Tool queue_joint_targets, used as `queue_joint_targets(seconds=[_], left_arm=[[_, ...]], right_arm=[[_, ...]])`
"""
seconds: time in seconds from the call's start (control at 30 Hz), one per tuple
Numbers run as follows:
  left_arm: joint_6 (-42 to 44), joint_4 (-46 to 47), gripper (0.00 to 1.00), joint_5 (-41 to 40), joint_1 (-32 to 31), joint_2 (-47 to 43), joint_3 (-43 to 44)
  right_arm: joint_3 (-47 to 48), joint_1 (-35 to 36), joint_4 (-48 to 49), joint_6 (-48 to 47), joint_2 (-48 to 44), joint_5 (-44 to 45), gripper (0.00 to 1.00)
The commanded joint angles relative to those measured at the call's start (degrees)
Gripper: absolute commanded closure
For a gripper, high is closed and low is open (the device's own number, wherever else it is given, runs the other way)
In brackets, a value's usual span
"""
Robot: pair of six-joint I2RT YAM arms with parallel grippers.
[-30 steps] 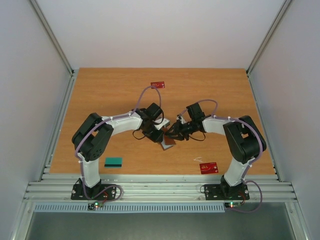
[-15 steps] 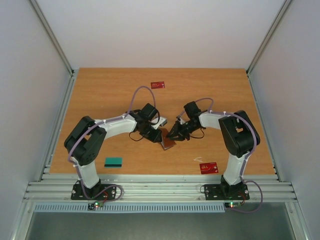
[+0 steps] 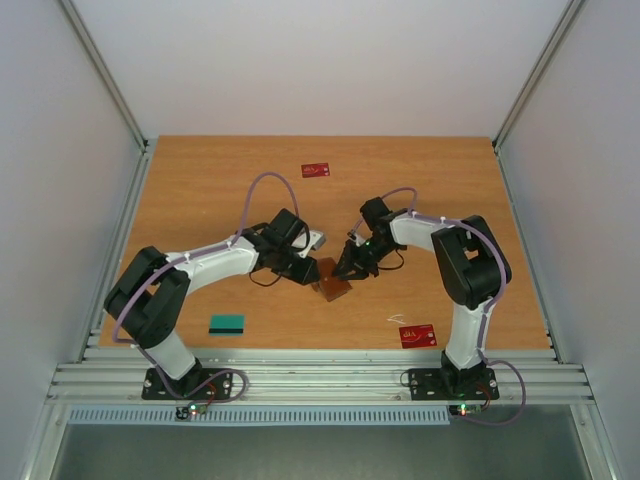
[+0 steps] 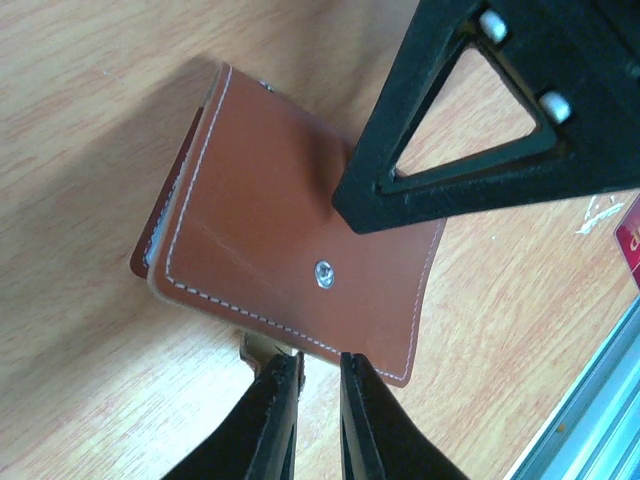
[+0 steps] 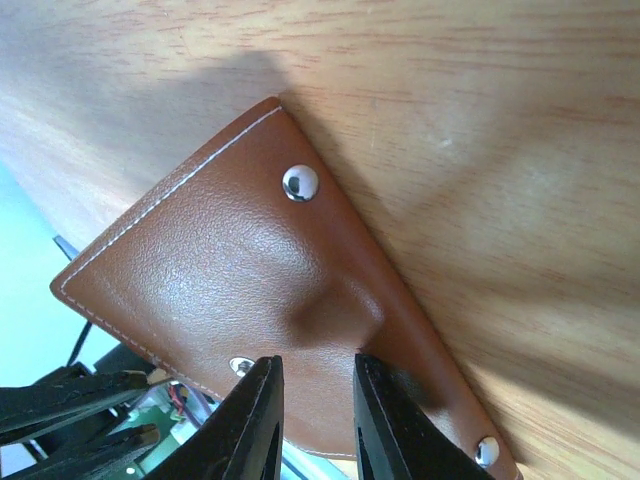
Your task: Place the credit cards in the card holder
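The brown leather card holder [image 3: 333, 281] lies on the table between both grippers. In the right wrist view the holder [image 5: 230, 260] fills the lower left of the frame, and my right gripper [image 5: 315, 385] is shut on its leather, which bulges between the jaws. In the left wrist view my left gripper [image 4: 310, 372] has its jaws a narrow gap apart at the near edge of the holder [image 4: 270, 240]. The tan snap tab [image 4: 255, 350] rests against one finger, and I cannot tell if it is clamped. Loose cards are a red card [image 3: 316, 169], a second red card [image 3: 417, 335] and a teal card [image 3: 227, 323]. The other cards are out of view.
The right gripper's black finger [image 4: 450, 140] hangs over the far corner of the holder in the left wrist view. White walls and metal rails bound the table on three sides. The arm bases stand at the near edge [image 3: 320, 360].
The left gripper has risen and the right gripper has lowered. The holder has come down from a tilted, lifted pose to the table, staying in about the same place.
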Motion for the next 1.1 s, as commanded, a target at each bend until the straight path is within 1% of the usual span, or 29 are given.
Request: queue_joint_targets(seconds=[0.0,0.23,0.37,0.47,0.5,0.6,0.7,0.83,0.9,0.93,1.07], left_arm=[[-1.53,4.07,0.86,0.14,-0.05,-1.35,-0.07],[-1.85,1.41,0.84,0.54,0.31,1.62,4.85],[-2.64,0.79,0.82,2.23,1.09,4.11,5.43],[-1.92,-0.85,0.82,3.47,1.23,7.36,7.59],[-1.88,-1.30,0.82,3.66,1.28,8.56,8.33],[-2.07,-2.37,0.84,4.18,1.70,12.08,10.21],[-2.50,-2.86,0.85,5.28,2.33,13.60,10.47],[-2.89,-3.42,0.86,6.38,2.68,13.84,10.54],[-2.96,-3.99,0.86,6.93,2.80,14.31,11.03],[-3.06,-4.26,0.87,7.21,2.88,14.44,11.23],[-3.82,-4.38,0.87,9.36,3.53,14.19,11.53]], right_arm=[[-0.21,0.40,-7.94,-3.08,3.27,14.00,0.77],[0.82,0.93,-10.02,-4.41,1.34,16.19,0.76],[1.44,0.95,-10.87,-5.30,-0.87,16.30,0.75],[2.08,0.95,-10.78,-5.34,-2.70,13.90,0.73],[2.47,0.95,-10.89,-7.16,-3.39,13.31,0.72],[3.66,0.92,-11.61,-8.44,-5.38,12.06,0.72],[4.03,1.03,-11.35,-9.00,-7.47,8.97,0.71],[1.55,1.57,-6.21,-6.58,-9.05,0.88,0.70],[-0.19,1.97,-2.18,-3.10,-8.80,-2.24,0.71],[-0.92,2.14,0.35,-1.99,-8.41,-3.25,0.71],[-1.79,2.44,5.20,0.80,-4.96,-3.62,0.74]])
